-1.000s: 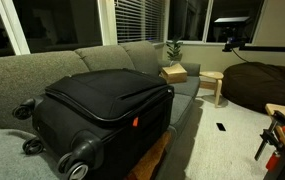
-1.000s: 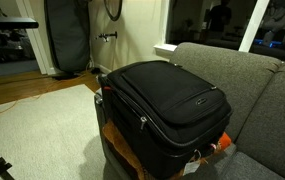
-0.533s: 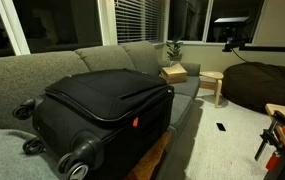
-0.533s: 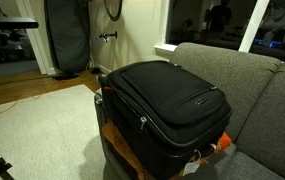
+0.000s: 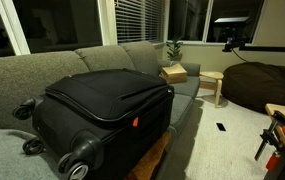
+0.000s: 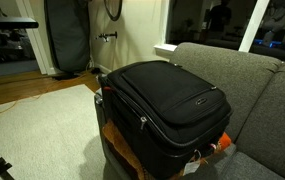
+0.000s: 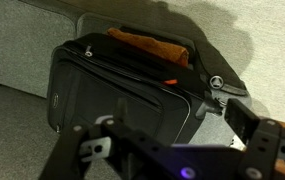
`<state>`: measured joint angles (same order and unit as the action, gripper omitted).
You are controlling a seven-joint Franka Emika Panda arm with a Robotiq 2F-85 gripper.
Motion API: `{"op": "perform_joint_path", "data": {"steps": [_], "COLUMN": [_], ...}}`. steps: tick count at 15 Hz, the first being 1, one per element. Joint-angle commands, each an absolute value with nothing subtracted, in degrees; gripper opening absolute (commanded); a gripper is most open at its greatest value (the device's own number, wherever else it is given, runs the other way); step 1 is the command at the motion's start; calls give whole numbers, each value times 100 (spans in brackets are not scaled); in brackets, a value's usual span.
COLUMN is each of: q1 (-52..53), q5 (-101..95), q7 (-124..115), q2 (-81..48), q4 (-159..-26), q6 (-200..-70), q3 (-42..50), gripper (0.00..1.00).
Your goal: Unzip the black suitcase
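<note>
Firstly, I found the black suitcase [image 5: 100, 112] lying flat on its back on the grey sofa [image 5: 42, 68], across the seat and reaching its front edge. Both exterior views showed it there, and its lid [image 6: 167, 98] sat flat and closed. Wheels pointed outward at one end of the case. A small red tag [image 5: 135, 122] hung on the side wall facing the room. I saw a small metal pull [image 6: 144, 122] on the seam along the side, though it was too small to examine.

From the wrist view I looked down on the suitcase [image 7: 112, 90], with the sofa's fabric around it. An orange-brown item [image 7: 147, 45] lay touching the case's far edge; I could not tell what it was.

The gripper [image 7: 164, 113] hung above the case with its jaws spread wide and nothing between them. It touched nothing that I could see. It did not show in either exterior view.

Further along the seat, well apart from the case, a cardboard box [image 5: 173, 72] sat near the sofa's far end, with a potted plant [image 5: 172, 48] behind it. A small wooden stool [image 5: 212, 82] stood on the floor just beyond that end, and a dark beanbag [image 5: 267, 85] lay beside it.
</note>
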<state>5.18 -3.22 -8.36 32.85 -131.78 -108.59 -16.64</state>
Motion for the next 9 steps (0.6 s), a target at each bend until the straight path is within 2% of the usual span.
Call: {"op": "perform_joint_path", "data": {"steps": [1, 9], "q1": [614, 558], "q5": [-481, -621], "q7": [-970, -1058], "q2": [3233, 3141], "q4": [-13170, -13189], "q6": [-10866, -10889], "q3": [-1565, -1537], "gripper": [100, 100]}}
